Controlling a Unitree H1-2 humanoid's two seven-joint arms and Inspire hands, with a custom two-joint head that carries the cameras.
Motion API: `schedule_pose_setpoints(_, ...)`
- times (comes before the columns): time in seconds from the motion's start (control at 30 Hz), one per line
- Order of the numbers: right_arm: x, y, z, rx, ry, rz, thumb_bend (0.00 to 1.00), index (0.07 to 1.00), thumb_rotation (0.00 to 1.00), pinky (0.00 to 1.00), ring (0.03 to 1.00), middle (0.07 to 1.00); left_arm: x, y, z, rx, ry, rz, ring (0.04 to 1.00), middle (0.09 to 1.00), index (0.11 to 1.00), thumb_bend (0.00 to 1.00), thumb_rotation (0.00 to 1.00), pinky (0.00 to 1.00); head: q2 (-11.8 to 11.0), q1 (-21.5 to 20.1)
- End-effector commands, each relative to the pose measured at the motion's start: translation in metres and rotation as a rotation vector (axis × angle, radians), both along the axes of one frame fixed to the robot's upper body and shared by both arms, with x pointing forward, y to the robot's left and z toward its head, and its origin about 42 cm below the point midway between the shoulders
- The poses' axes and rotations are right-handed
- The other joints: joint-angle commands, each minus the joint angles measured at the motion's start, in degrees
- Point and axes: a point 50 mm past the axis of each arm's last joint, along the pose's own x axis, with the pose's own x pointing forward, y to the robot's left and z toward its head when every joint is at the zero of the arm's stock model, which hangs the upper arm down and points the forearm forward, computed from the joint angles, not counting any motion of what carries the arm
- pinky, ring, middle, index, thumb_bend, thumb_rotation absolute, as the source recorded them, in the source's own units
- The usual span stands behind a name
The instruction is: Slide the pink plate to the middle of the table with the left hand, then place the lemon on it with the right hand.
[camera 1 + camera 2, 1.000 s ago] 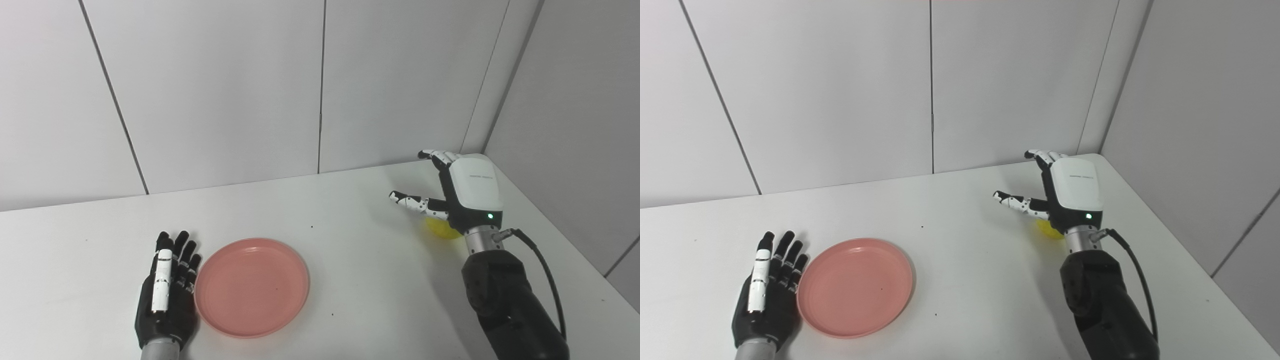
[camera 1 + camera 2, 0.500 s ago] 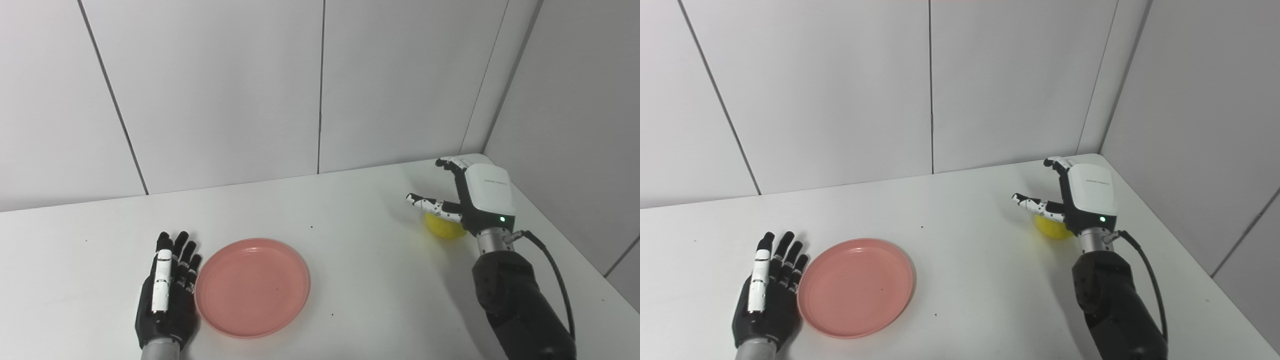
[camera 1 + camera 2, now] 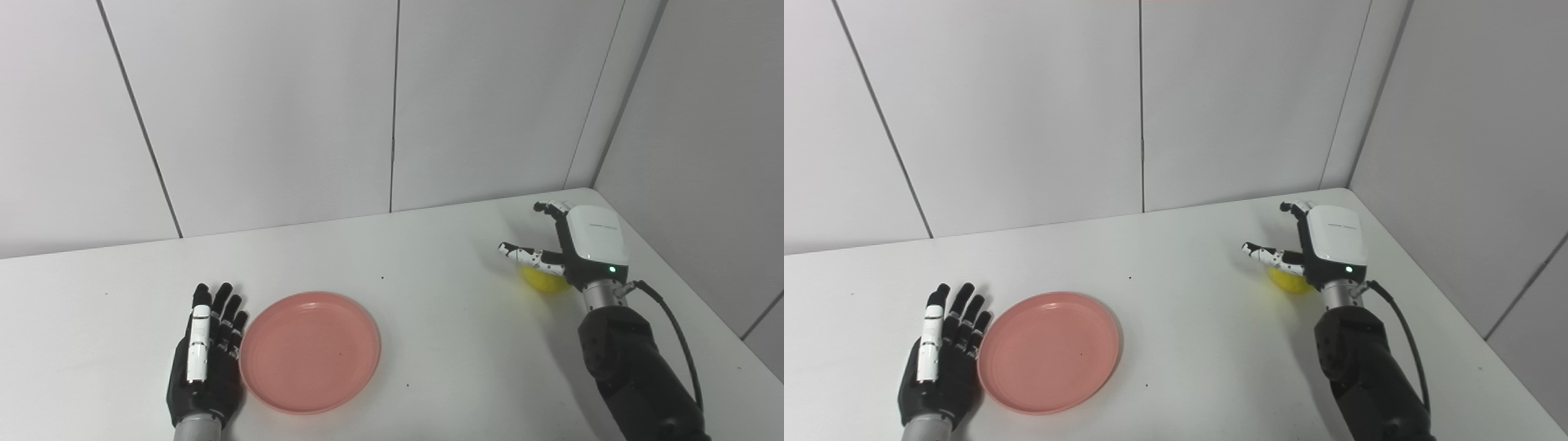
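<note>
Since your right hand [image 3: 582,245] has dropped over the lemon [image 3: 542,279] near the table's [image 3: 429,318] far right corner with fingers still spread, not gripping, and your flat, open left hand [image 3: 205,361] touches the pink plate [image 3: 310,350] left of center, the grasp looks next.

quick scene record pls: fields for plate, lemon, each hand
pink plate: on the table, left of centre, nothing on it
lemon: on the table near the far right corner, partly hidden by the right hand
left hand: flat on the table, fingers straight, against the plate's left rim
right hand: over the lemon, fingers spread, not closed on it
</note>
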Motion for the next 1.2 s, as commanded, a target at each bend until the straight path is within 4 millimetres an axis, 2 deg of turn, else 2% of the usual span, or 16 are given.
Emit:
schedule_pose_setpoints(0.0, 0.007, -0.006, 0.02, -0.015, -0.051, -0.035, 0.81, 0.695, 0.83, 0.61, 0.656, 0.715, -0.001, -0.008, -0.001, -0.012, 0.015, -0.014, 0.958, 0.93, 1.0, 0.5, 0.57, 1.0, 0.08, 0.22)
schedule_pose_setpoints(0.37, 0.005, -0.008, 0.003, 0.005, -0.001, -0.051, 0.81, 0.702, 0.83, 0.64, 0.679, 0.725, -0.002, -0.009, 0.0, -0.005, 0.01, -0.024, 0.959, 0.929, 1.0, 0.5, 0.57, 1.0, -0.18, 0.44)
schedule_pose_setpoints(1.17, 0.001, -0.015, -0.006, 0.025, 0.069, -0.065, 0.79, 0.713, 0.8, 0.6, 0.667, 0.723, -0.005, -0.009, 0.0, -0.013, 0.024, -0.01, 0.949, 0.917, 1.0, 0.5, 0.55, 1.0, 0.37, 0.76)
